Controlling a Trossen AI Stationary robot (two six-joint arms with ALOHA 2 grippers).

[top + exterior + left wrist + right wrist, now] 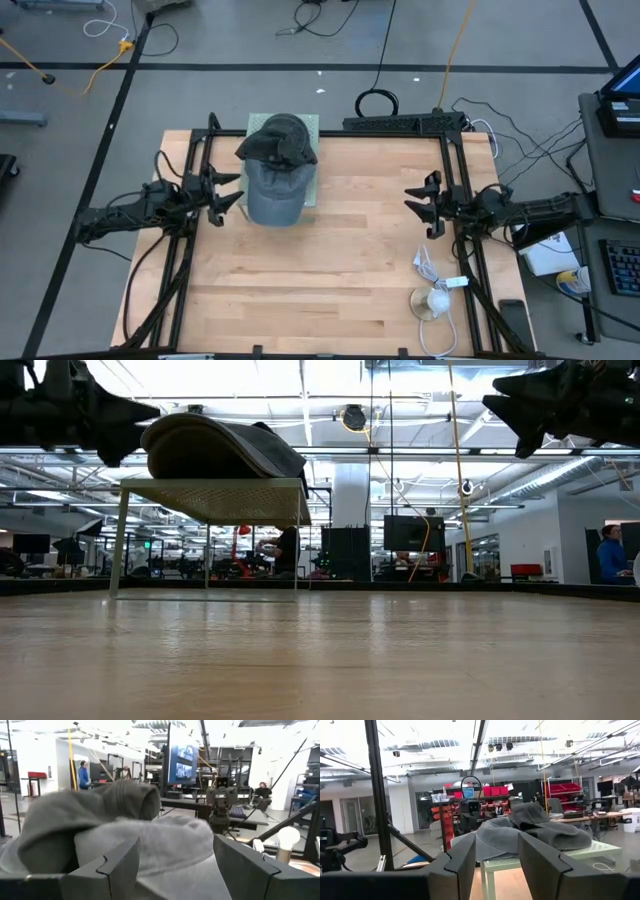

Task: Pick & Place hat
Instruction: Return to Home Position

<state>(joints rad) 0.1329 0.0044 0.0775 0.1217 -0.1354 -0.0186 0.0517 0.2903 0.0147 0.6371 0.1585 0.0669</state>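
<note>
Caps lie on the pale green shelf (311,124), which stands on the wooden table (350,270) at about 11 o'clock from the table's middle in the high view. The gray cap (272,196) takes the 6 o'clock part of the shelf, and its brim points to 6 o'clock and covers the shelf's edge there. The dark cap (280,142) sits at 12 o'clock of the gray one and touches it. How many caps are in each pile cannot be told. From the low view the shelf top is seen raised on thin legs above the table, with the caps resting on it.

The left gripper (230,194) hangs in the air just beside the gray cap, at its 9 o'clock, and does not touch it. Its fingers (120,865) are spread apart and hold nothing; between them the left wrist view shows the gray cloth close in front.

The right gripper (420,207) is well apart from the caps, at 3 o'clock of them, near the table's 3 o'clock edge, also raised over the wood. Its fingers (465,855) are parted and empty, and the shelf with the caps shows far beyond them.

A white cable with a round white object (435,300) lies on the table at about 5 o'clock.
</note>
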